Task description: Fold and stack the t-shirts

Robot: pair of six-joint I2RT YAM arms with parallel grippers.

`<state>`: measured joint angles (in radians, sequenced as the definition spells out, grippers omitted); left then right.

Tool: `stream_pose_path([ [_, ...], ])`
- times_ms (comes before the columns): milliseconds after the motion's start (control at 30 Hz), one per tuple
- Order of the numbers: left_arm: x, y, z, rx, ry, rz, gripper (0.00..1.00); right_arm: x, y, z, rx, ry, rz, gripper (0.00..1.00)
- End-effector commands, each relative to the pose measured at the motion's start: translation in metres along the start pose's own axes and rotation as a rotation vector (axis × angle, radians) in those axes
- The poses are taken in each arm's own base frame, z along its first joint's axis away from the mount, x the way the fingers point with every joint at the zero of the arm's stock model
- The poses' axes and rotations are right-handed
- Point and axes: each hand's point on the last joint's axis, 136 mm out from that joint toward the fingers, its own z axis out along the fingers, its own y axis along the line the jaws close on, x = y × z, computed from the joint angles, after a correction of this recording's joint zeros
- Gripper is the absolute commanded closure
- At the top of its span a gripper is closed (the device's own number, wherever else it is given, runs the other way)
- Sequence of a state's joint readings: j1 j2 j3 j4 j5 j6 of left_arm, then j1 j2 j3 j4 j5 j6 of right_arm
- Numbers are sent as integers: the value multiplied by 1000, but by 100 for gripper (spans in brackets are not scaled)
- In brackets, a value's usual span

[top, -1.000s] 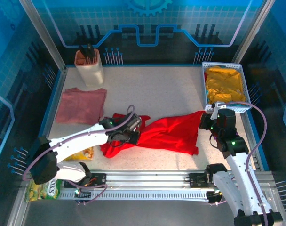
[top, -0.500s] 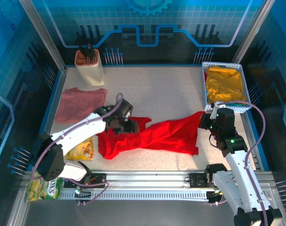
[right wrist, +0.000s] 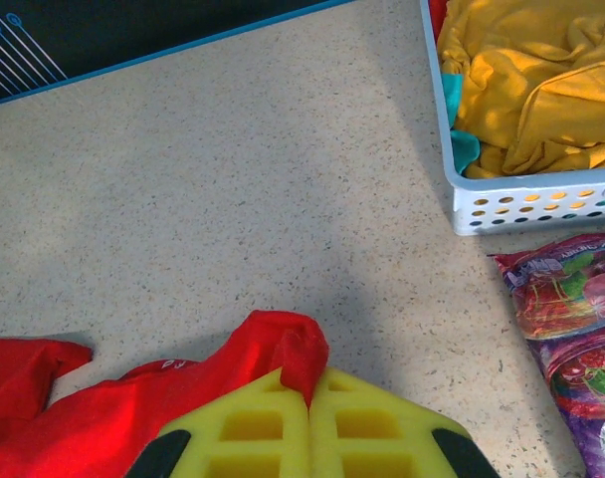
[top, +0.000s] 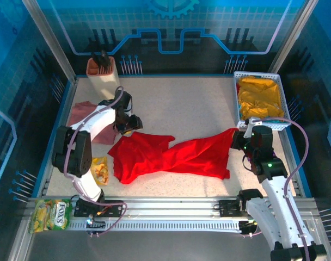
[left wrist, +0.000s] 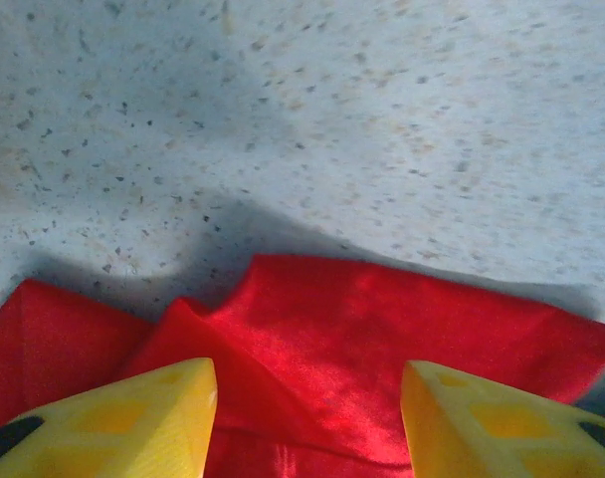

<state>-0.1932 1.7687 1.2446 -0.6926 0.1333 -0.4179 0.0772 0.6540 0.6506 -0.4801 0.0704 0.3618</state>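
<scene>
Clamps right fingers (right wrist: 253,428) together on a corner of the bright red cloth t-shirt (top: 171,155), anchoring it stretched across the speckled surface (top: 187,103). Holds left fingers (left wrist: 133,418) apart, empty, above the opposite edge, likely lining up a grab to spread it.

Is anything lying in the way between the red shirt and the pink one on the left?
No loose object lies between them. The red t-shirt reaches close to the pink t-shirt, and the open left gripper hangs above that spot. The yellow snack packet sits nearer the front of the table, off that line.
</scene>
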Motion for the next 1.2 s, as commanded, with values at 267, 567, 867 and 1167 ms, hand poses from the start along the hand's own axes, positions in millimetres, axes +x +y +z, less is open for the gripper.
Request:
stream_pose_path([
  [267,-5,5,26,8,9,9,56,4,-3,0,3,6,-2,100],
  [567,-4,30,29,-107,-15,5,48,1,-2,1,-2,-1,1,100],
  [867,-15,23,39,-72,-26,39,44,1,0,4,-15,10,3,100],
  [1167,-4,21,52,-37,9,19,62,2,0,6,-18,12,13,100],
])
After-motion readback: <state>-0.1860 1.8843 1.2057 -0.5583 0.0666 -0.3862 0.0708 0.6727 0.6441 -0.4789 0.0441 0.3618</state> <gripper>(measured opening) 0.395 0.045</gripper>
